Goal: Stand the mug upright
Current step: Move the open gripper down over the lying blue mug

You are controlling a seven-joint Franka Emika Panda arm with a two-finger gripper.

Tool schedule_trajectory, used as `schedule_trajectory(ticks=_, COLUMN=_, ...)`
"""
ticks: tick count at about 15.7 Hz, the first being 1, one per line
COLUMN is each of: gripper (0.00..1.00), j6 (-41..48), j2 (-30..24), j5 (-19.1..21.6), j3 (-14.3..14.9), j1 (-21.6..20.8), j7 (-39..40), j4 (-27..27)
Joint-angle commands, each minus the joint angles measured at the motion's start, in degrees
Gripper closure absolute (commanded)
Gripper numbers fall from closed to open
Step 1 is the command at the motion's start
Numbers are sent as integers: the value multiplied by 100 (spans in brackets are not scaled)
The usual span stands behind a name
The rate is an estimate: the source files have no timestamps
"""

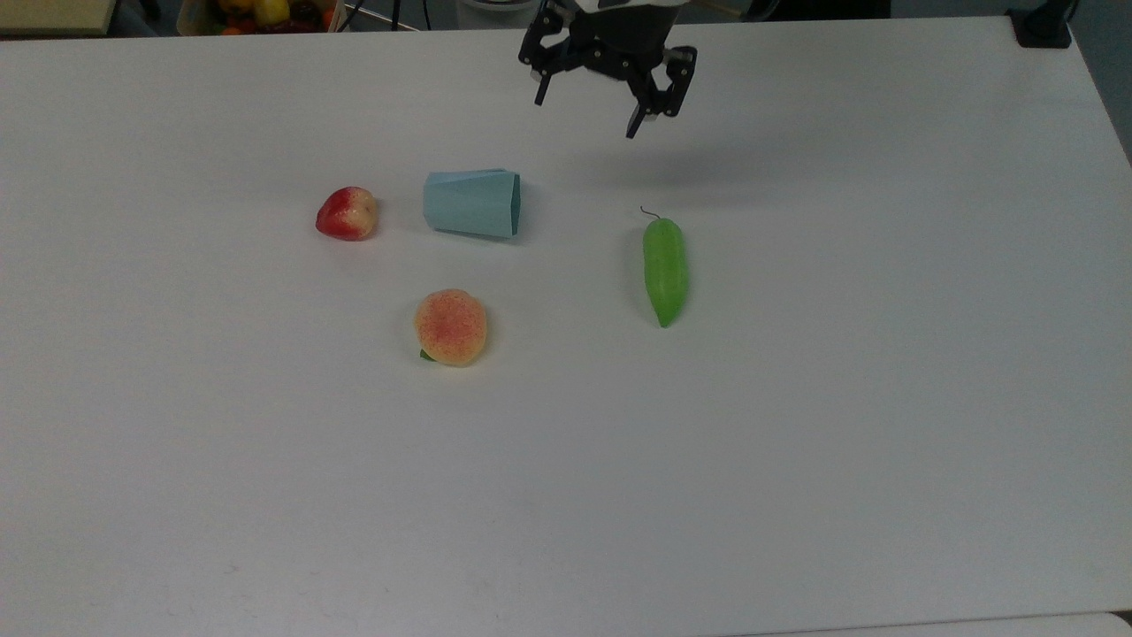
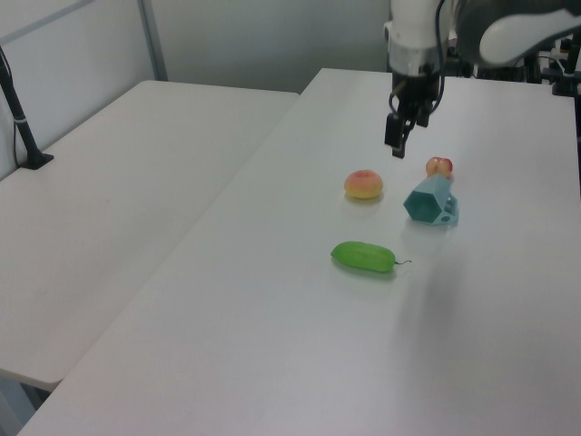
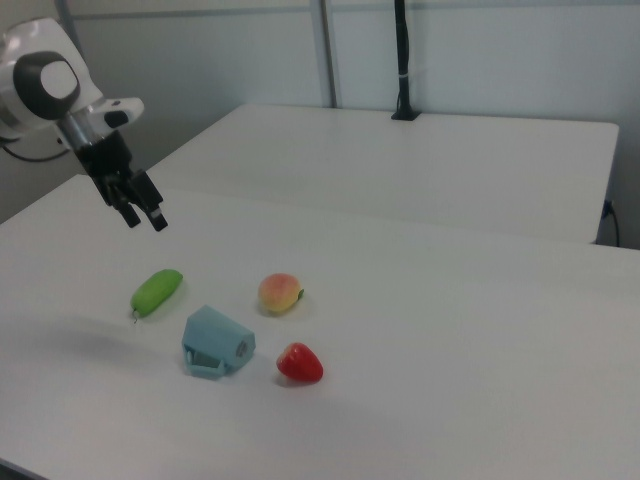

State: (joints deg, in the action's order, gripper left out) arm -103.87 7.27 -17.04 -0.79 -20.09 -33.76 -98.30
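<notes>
This looks like a robotics lab: plain white tables [image 2: 136, 182] pushed side by side, grey partition walls [image 3: 480, 60], a black clamp-mounted pole [image 3: 402, 60] at one table's far edge, and a white robot arm [image 2: 418, 36] over toy fruit, with desks of equipment behind.

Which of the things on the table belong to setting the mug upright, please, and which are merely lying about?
Part of the job:
- mug, lying on its side
- tool, open, hanging above the table, apart from the mug

Lying about:
- strawberry
- peach
- green vegetable
</notes>
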Motion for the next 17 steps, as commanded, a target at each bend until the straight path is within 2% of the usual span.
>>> schedule_trajectory(ticks=1, gripper=0, j6=-484, j2=55, j5=-554, j3=26, j1=-66, j7=-131, j4=-584)
schedule_trajectory(ticks=6, gripper=0, j6=-783, j2=257, j5=-1318, j3=26, j1=-4, j7=-552, j4=-1253)
schedule_trajectory(ticks=17, gripper=0, j6=-1162, j2=688, j5=-2435, j3=26, j1=417, j7=-1027, j4=-1745)
